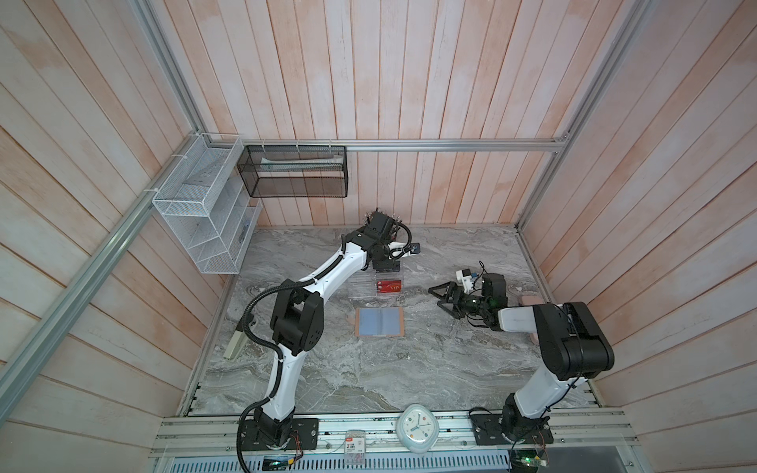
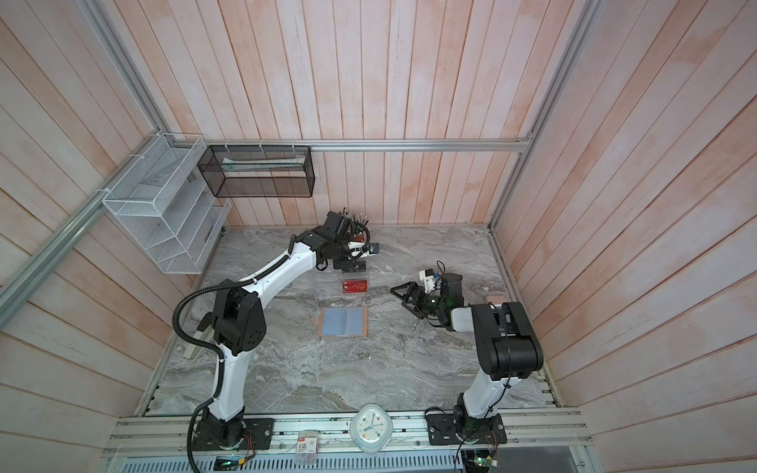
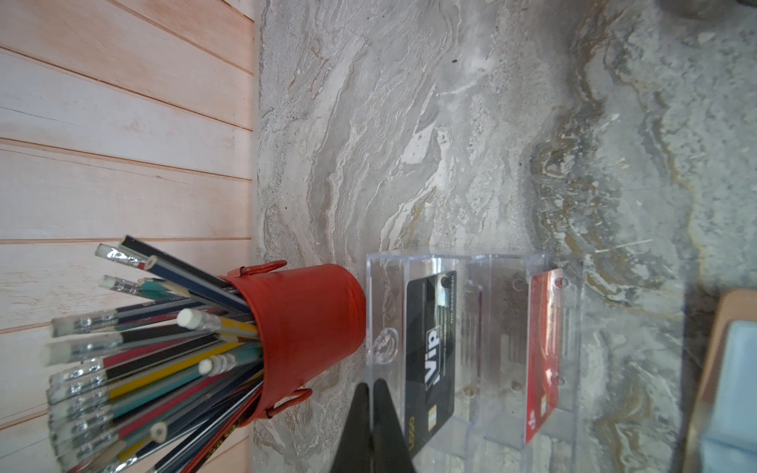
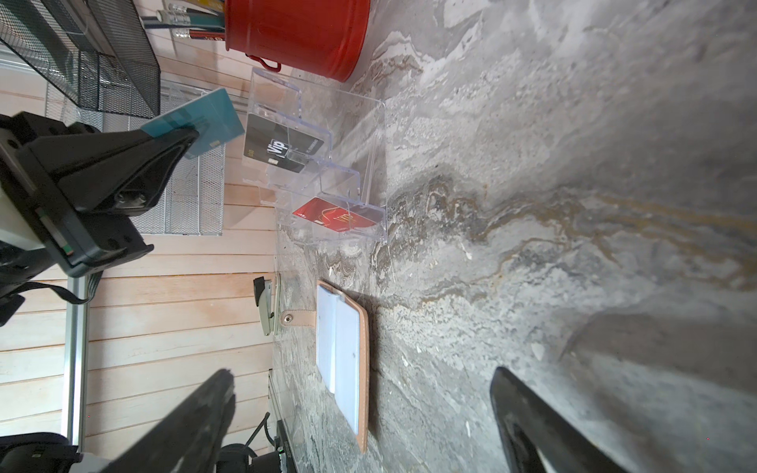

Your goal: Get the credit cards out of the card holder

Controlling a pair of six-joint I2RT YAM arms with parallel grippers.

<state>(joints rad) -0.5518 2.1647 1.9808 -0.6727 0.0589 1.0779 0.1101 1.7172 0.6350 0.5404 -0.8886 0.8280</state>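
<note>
The desk [image 1: 368, 368] is a flat, matt slab of grey veined marble pattern, walled by pale planks on three sides. Near its centre the tan-pink leather-like card holder [image 1: 379, 322] lies open and flat. It has rounded corners, its pale blue-grey clear sleeves face up, and its strap tab [image 4: 297, 316] points toward the left edge. Just beyond it toward the far edge stands the clear acrylic tiered rack [image 1: 368, 286], glossy and hard-edged. The red plastic card with gold lettering [image 1: 388, 286] leans in the tier nearest the holder, and the black plastic card marked "VIP" [image 3: 430, 360] stands in a higher tier. The left gripper [image 4: 188, 137] has its black wedge-shaped fingers closed on the teal-blue plastic card [image 4: 205, 118] over the rear tiers; whether that card touches the acrylic cannot be told. A round red metal pot [image 3: 303, 336] of pencils sits just behind the rack at the far edge. The right gripper [image 1: 434, 297] stands toward the right edge with its fingers spread wide and holding nothing, apart from holder and rack. Bare desk runs from the holder to the near edge.
</note>
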